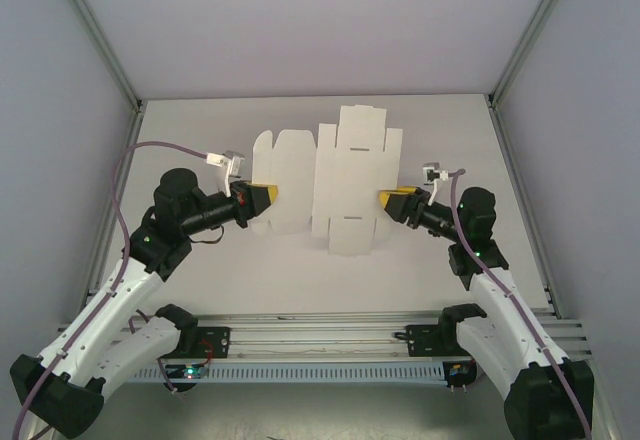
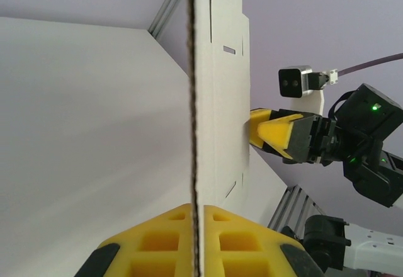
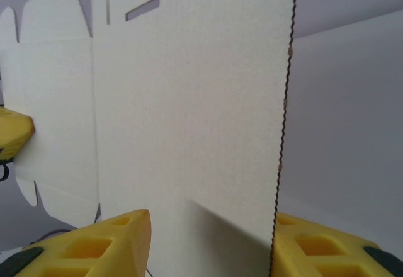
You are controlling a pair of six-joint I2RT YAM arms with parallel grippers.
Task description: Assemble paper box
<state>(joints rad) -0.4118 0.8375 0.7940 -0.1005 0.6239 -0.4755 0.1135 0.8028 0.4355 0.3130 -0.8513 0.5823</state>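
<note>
Flat paper box [image 1: 335, 185] over mid-table [image 1: 300, 285], long axis left-right between arms. At left edge, left gripper [image 1: 272, 196] fingers pinch card. At right edge, right gripper [image 1: 386, 198] fingers spread, straddling card, not yet clamped. Likely next: right closes.

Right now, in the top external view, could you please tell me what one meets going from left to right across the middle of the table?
left arm → left end effector → flat paper box sheet → right end effector → right arm
</note>
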